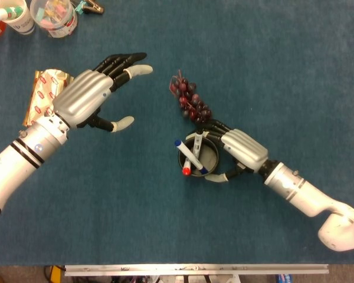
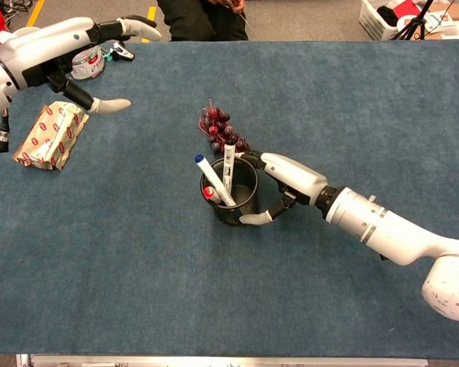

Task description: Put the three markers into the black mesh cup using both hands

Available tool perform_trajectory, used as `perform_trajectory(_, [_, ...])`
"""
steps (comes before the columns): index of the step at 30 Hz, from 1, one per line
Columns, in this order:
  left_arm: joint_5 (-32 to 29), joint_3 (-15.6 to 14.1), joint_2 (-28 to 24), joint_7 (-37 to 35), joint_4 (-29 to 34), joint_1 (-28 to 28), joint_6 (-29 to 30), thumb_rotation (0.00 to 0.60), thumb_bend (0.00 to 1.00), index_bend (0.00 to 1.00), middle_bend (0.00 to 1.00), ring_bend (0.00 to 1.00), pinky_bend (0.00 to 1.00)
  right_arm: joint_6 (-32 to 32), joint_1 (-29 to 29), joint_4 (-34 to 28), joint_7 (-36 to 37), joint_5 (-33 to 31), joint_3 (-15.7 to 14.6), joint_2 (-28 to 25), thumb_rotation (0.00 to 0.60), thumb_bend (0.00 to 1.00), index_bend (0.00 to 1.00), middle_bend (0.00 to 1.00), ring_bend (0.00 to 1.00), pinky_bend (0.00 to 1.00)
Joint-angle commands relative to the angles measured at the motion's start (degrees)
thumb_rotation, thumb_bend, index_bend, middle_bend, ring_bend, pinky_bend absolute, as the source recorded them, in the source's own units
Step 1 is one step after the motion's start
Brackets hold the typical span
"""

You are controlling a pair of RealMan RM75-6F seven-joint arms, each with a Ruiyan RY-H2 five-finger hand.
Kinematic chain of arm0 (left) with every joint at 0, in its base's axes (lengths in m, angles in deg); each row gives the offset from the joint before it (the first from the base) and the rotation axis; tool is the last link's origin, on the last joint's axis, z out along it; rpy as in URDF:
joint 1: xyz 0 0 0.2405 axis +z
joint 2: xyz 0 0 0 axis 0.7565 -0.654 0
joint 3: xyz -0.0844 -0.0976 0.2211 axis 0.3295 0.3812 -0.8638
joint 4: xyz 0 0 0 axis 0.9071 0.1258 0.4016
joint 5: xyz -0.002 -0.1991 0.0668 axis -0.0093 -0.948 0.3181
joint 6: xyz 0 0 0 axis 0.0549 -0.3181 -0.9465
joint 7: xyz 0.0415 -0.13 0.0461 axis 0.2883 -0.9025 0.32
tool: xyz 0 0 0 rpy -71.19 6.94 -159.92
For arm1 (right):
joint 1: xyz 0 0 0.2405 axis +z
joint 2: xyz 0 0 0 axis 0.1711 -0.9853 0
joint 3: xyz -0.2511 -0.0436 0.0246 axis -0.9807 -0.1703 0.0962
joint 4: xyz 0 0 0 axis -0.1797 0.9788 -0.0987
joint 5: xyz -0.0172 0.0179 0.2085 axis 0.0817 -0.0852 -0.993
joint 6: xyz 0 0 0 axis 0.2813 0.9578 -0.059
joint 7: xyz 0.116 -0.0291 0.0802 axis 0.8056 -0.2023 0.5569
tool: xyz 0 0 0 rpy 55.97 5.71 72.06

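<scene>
Presently the right hand (image 2: 291, 180) is clasping the black mesh cup (image 2: 231, 195) from 3 o'clock; light, tippy, markers (image 2: 214, 180) rattling loose inside; left hand (image 1: 91, 97) is hovering spread, empty.

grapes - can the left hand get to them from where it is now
Probably yes. The left hand hovers open, holding nothing, with bare blue cloth between it and the grapes. The right hand and mesh cup sit on their near side.

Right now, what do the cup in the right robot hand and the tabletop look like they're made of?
The black mesh cup looks like perforated metal with a matte black finish: thin, stiff wall with a fine grid, though coated plastic can't be ruled out. The table seems covered in blue carpet or felt: dull, fuzzy, no glare. The right robot hand wraps around the cup's side.
</scene>
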Motion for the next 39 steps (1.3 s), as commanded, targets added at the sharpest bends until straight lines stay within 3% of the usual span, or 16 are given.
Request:
perform_trajectory(1, [0.01,-0.06,-0.05,-0.43,0.13,-0.06,-0.11,0.600,0.29,0.11,0.00,0.00,0.00,0.57,-0.16,0.26,-0.58,0.29,-0.20,-0.12,0.600,0.20,0.17,0.17,0.06,0.00])
perform_trajectory(10, [0.18,-0.11,-0.10,-0.89,0.33,-0.36,-0.34,0.600,0.29,0.11,0.00,0.00,0.00,2.78,-0.75,-1.19,-3.85,1.33,-0.84,-2.32,0.600,0.12,0.01,0.09,0.01,0.00])
perform_trajectory(18, [0.25,-0.18,-0.51,-0.28,1.14,-0.62,-0.68,0.600,0.29,0.11,0.00,0.00,0.00,4.04,-1.74,-4.07,-8.87,1.32,-1.07,-5.75,0.600,0.04,0.00,0.01,0.00,0.00])
perform_trajectory(27, [0.60,-0.42,-0.74,3.69,1.43,0.86,1.94,0.600,0.29,0.11,0.00,0.00,0.00,4.78,-3.75,-16.28,-20.34,-1.12,-0.33,-17.43,0.600,0.05,0.00,0.01,0.00,0.00])
perform_trajectory(34, [-1.26,-1.31,-1.10,8.86,1.97,3.81,4.30,0.600,0.29,0.11,0.00,0.00,0.00,7.21,-7.27,-26.41,-29.28,-5.10,1.04,-27.64,0.600,0.09,0.00,0.10,0.00,0.00])
perform_trajectory(36, [-1.75,-1.80,-1.20,11.55,1.96,4.85,5.00,0.600,0.29,0.11,0.00,0.00,0.00,8.33,-8.57,-28.49,-31.47,-6.64,1.69,-29.84,0.600,0.14,0.06,0.16,0.02,0.00])
perform_trajectory(39, [-3.14,-2.35,-0.75,16.53,1.97,7.04,6.97,0.600,0.29,0.12,0.00,0.00,0.00,10.32,-10.76,-30.10,-33.69,-8.57,2.41,-32.92,0.600,0.26,0.26,0.27,0.10,0.01])
